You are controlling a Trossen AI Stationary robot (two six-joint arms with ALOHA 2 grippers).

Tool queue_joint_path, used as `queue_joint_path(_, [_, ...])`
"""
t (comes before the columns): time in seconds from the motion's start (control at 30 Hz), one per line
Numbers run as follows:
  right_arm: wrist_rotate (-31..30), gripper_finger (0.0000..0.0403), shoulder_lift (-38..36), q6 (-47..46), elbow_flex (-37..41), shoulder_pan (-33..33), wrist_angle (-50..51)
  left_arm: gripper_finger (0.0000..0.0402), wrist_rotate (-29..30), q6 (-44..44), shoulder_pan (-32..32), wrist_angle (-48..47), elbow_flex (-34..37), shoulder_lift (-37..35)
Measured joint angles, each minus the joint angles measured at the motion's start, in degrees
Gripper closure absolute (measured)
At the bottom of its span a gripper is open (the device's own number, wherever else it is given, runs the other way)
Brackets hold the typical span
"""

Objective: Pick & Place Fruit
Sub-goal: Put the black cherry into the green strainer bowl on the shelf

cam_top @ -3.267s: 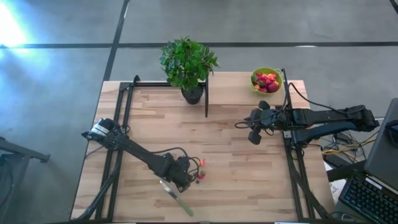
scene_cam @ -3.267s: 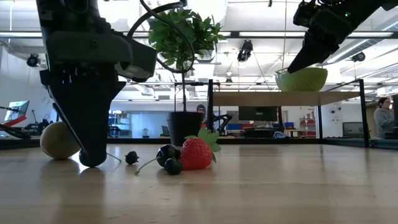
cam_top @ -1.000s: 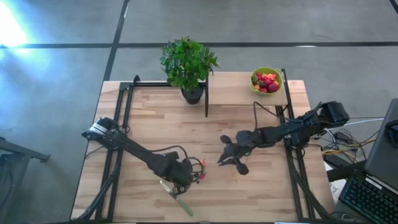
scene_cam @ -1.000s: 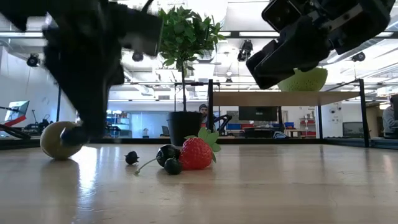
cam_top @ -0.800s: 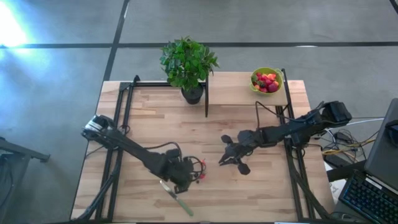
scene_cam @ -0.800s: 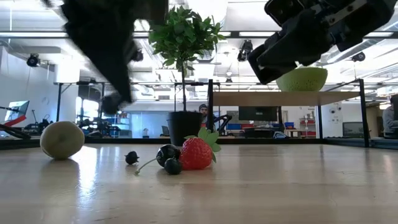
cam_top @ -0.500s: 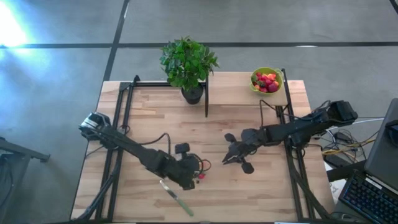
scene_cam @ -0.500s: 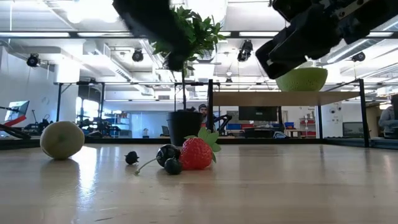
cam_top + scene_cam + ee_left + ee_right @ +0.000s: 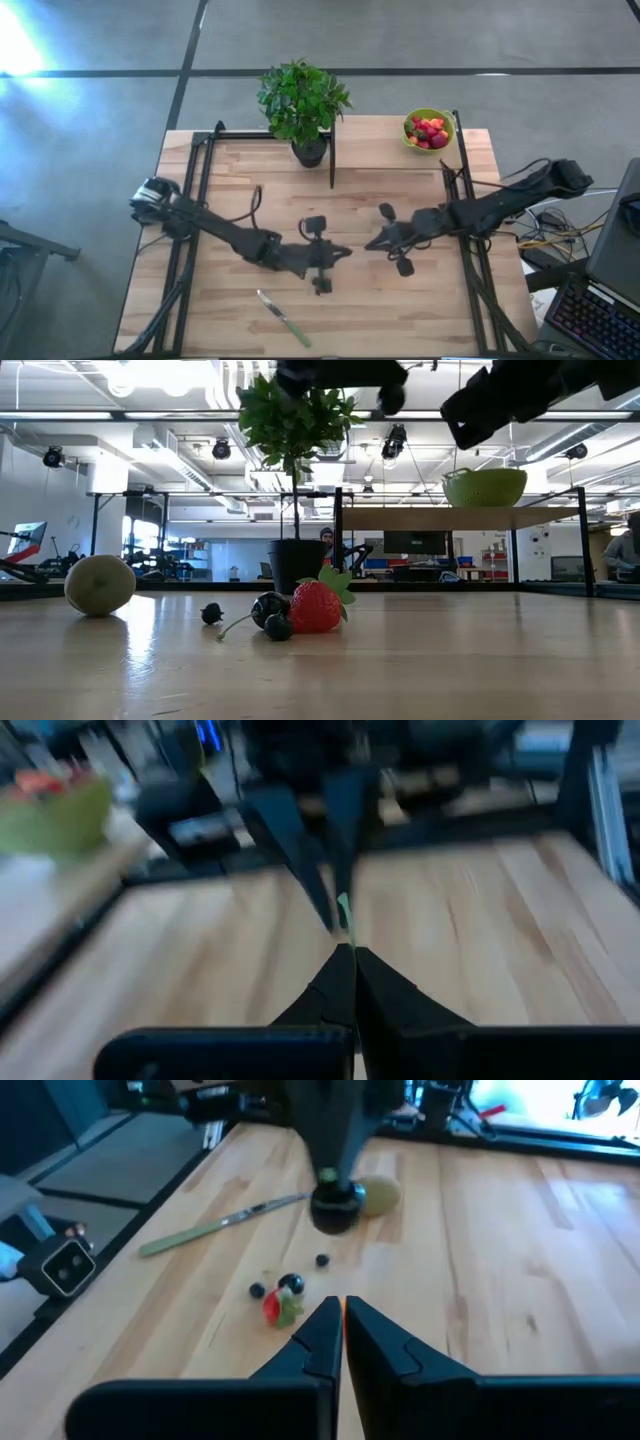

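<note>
My left gripper [image 9: 345,252] hangs high over the table's middle, shut on a dark berry [image 9: 334,1211]. My right gripper [image 9: 368,244] faces it from the right, shut and holding nothing. On the table below lie a dull-green kiwi [image 9: 100,584], a red strawberry [image 9: 315,606] and a few dark berries [image 9: 272,612]. All of them rest on the wood and show in the right wrist view too. The lime-green bowl [image 9: 428,130] with red fruit stands at the far right corner. My left gripper pinches the berry's green stem [image 9: 327,1177] between its two fingertips. The fingers reach out about level from the table's left. The round dark berry hangs just below the tips, lifted well clear of the table.
A green-handled knife [image 9: 283,317] lies near the front edge, left of centre. A potted plant [image 9: 303,100] stands at the far edge, with a dark upright post beside it. Black frame rails run along both sides of the table.
My left gripper has risen from the table beside the kiwi and swung toward the table's right and a little far, carrying the dark berry up clear of the wood. My right gripper has moved toward the near edge and slightly left, staying about as high.
</note>
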State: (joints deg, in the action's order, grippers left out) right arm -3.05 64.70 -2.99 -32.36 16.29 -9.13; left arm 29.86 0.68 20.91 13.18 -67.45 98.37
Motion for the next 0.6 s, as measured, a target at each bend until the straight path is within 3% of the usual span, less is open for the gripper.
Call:
queue_joint_path(0.1, [-0.04,0.0390,-1.03,-0.25,0.02,-0.02,0.02,0.0401,-3.17,3.32,-2.02,5.96,1.54,-0.06])
queue_joint_path(0.3, [-2.33,0.0385,-1.34,0.40,0.02,-0.04,-1.96,0.0401,-8.31,2.35,-5.11,5.56,1.87,-0.13])
queue_joint_path(0.47, [-8.65,0.0357,-0.33,1.41,0.00,-0.07,-2.22,0.0401,-10.17,0.07,-5.41,4.86,2.08,-0.14])
queue_joint_path(0.6, [-8.90,0.0326,-0.01,1.51,0.00,-0.06,-3.99,0.0401,-10.72,-0.39,-5.32,4.76,2.06,-0.15])
